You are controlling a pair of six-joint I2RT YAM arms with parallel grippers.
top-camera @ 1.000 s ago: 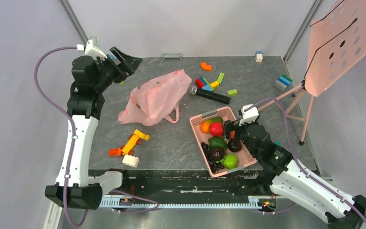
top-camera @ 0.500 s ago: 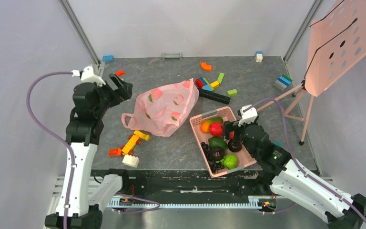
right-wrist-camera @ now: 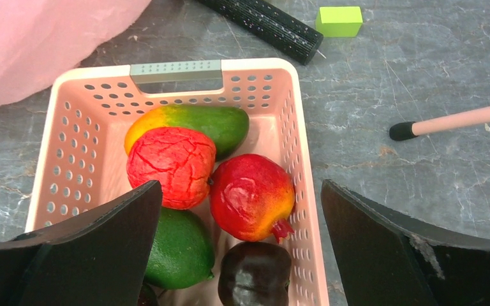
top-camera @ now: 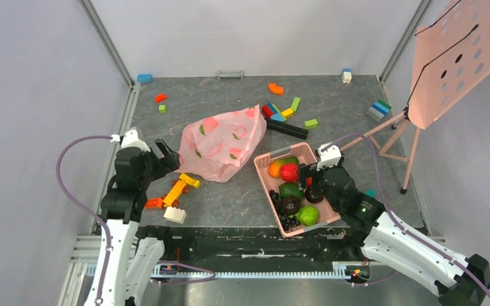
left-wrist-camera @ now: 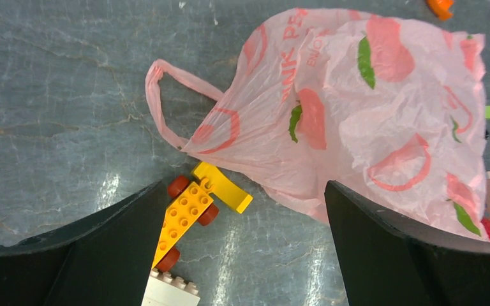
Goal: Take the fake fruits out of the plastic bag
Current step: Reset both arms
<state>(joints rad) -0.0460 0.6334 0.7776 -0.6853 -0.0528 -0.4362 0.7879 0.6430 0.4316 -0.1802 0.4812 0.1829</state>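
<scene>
L end effector (top-camera: 164, 158) has let go of the bag (top-camera: 220, 143) & pulled back toward the near edge. Its jaws are spread wide w/ nothing between them. The bag, hoisted a sec ago, now lies limp & flattish on the table (top-camera: 230, 197), just beside the basket (top-camera: 261, 180), w/ a handle loop trailing toward the L arm. No bulge shows, so it's prob. empty. Fruits sit in the basket, incl. the red one (top-camera: 289, 172) & the lime-green one (top-camera: 307, 215). R end effector (top-camera: 311, 182) hangs over the basket, spread wide, empty, unmoved. Emptying looks done; maybe a final bag check remains.
</scene>
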